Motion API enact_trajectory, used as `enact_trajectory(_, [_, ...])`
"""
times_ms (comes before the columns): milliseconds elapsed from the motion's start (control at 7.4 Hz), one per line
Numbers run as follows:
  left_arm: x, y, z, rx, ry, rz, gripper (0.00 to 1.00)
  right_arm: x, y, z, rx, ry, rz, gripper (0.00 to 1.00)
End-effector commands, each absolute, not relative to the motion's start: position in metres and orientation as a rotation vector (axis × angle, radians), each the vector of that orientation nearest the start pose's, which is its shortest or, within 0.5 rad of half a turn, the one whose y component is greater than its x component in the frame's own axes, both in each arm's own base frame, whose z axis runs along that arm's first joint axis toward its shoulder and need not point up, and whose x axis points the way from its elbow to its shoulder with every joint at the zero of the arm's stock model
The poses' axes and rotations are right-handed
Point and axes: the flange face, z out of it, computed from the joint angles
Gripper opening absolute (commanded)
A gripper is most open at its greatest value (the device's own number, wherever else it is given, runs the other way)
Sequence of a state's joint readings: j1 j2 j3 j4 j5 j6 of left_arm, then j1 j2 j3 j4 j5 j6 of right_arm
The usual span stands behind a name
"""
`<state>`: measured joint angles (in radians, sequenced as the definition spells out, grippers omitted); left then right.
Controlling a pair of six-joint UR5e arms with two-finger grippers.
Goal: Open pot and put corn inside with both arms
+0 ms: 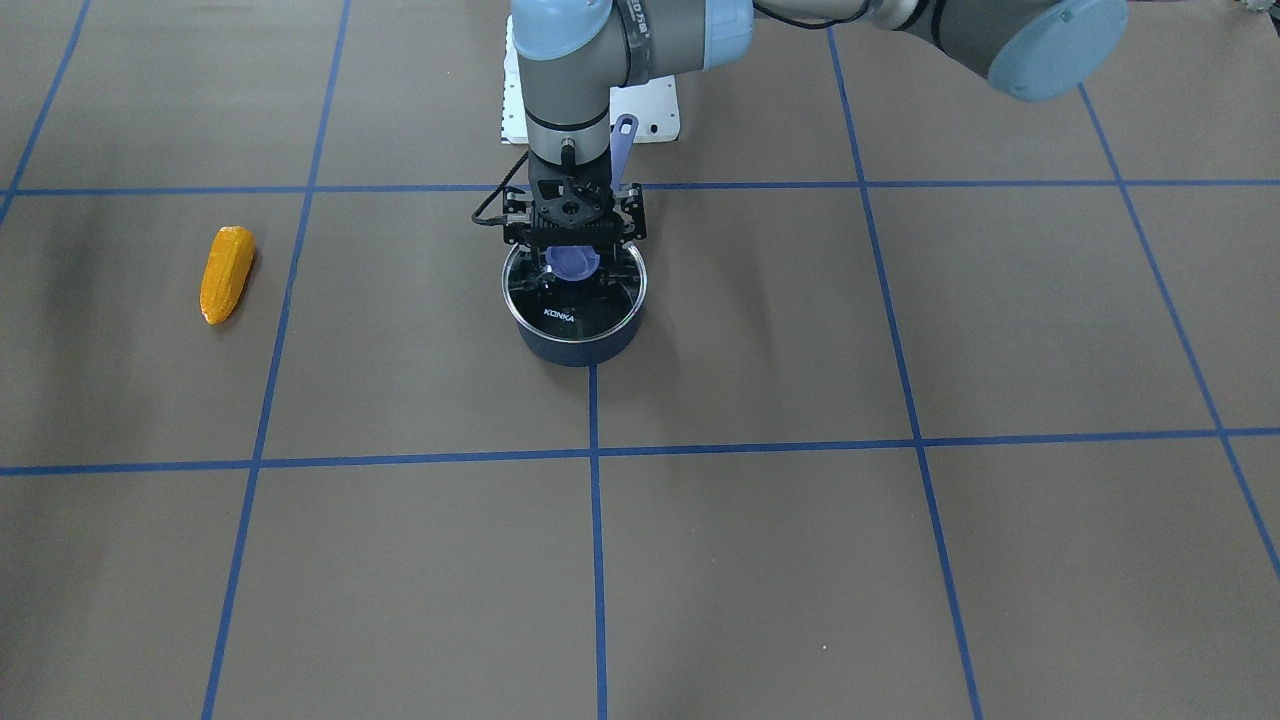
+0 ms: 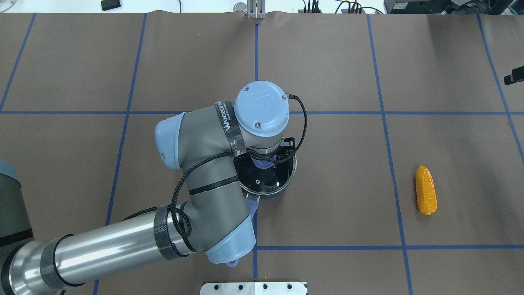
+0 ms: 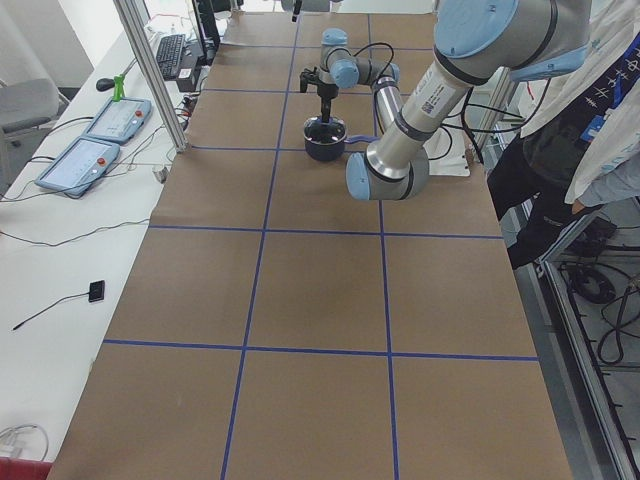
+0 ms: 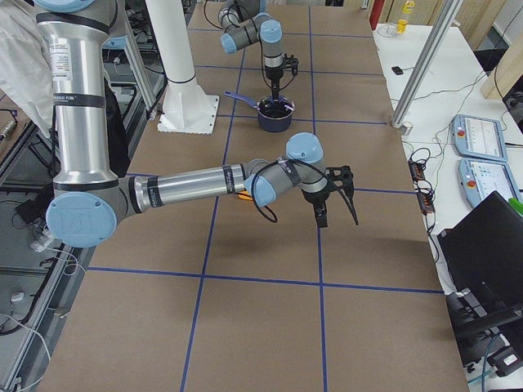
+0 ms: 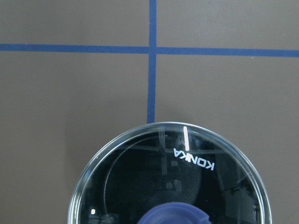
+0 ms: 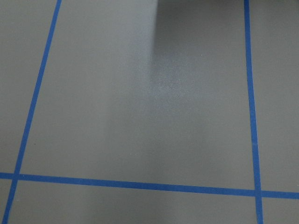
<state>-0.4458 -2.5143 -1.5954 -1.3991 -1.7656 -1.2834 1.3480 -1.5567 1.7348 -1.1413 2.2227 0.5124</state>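
Note:
The pot [image 1: 575, 345] stands mid-table with its glass lid [image 1: 570, 305] on it and its lavender handle [image 1: 622, 150] pointing toward the robot's base. My left gripper [image 1: 573, 256] reaches straight down with its fingers on either side of the purple knob [image 1: 572, 264]; they are open and do not press on it. The left wrist view shows the lid [image 5: 140, 177] close below. The corn [image 1: 227, 273] lies alone on the table on the robot's right side, also in the overhead view [image 2: 425, 190]. My right gripper [image 4: 335, 214] hovers above the table near the corn; I cannot tell its state.
The white base plate [image 2: 254, 288] lies at the robot's edge of the table. Blue tape lines grid the brown table cover. A person [image 3: 600, 110] stands beside the table near the robot. Control panels [image 4: 482, 155] sit on a side bench.

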Motion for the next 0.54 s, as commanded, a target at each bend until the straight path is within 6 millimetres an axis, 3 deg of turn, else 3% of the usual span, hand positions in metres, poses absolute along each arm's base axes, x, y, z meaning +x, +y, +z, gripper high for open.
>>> enact_trajectory(0, [0.5919, -0.4015, 0.0854, 0.105, 0.812, -0.077, 0.98, -0.0441, -0.5224, 0.5278, 0.316, -0.797, 0.074, 1.00])
enact_trajectory(405, [0.5938, -0.4047, 0.0900, 0.129, 0.811, -0.080, 0.97, -0.0458, -0.5224, 0.5286, 0.314, -0.797, 0.072, 1.00])
